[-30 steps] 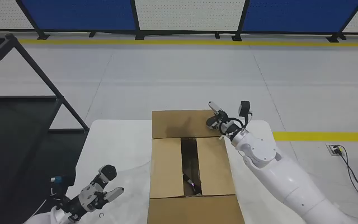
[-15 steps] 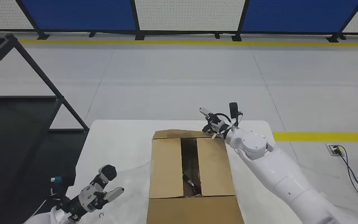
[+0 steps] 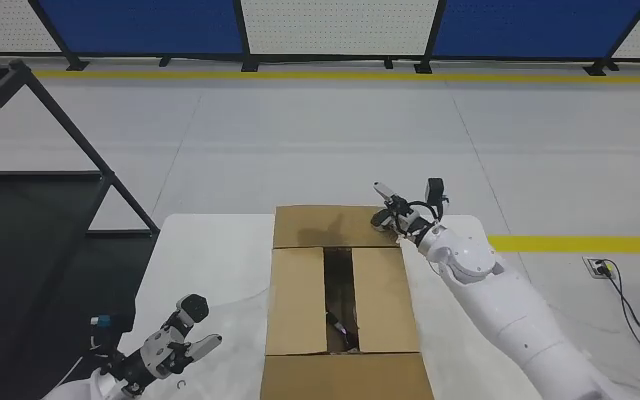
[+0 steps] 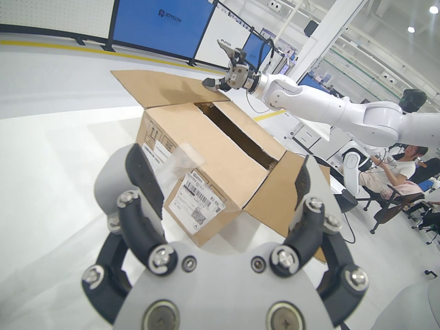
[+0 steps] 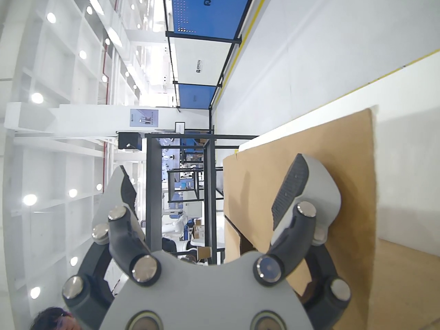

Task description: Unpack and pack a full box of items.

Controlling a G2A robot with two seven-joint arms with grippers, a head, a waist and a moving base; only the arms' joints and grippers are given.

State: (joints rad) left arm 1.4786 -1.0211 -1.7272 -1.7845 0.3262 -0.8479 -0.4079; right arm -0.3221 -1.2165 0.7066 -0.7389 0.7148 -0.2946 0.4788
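- Left end effector (image 3: pixel 205 322): fingers spread, holding nothing, at 7 o'clock on the worktop (image 3: pixel 215 260).
- Box (image 3: pixel 340 300): in the middle, its long side running 12 to 6. The left wrist view adds its side labels (image 4: pixel 201 200).
- Right end effector (image 3: pixel 380 205): fingers spread, one resting on the far flap (image 3: pixel 320 226) at 1 o'clock.

top camera: mounted on the robot above both arms, tilted down at the table (image 3: pixel 215 270) and out over the floor (image 3: pixel 300 130) to the blue panels (image 3: pixel 140 25); box (image 3: pixel 345 300) sits low centre, at mid range.

left wrist camera: just behind the left gripper (image 4: pixel 221 159), fingers large in the foreground, aimed low across the table at the box's labelled side, with the right gripper (image 4: pixel 215 65) beyond it.

right wrist camera: just behind the right gripper, rolled a quarter turn so the floor runs vertically, looking along the far flap (image 5: pixel 326 139) at close range.

shared: the box and the right gripper in all three; the table in top and left wrist views.
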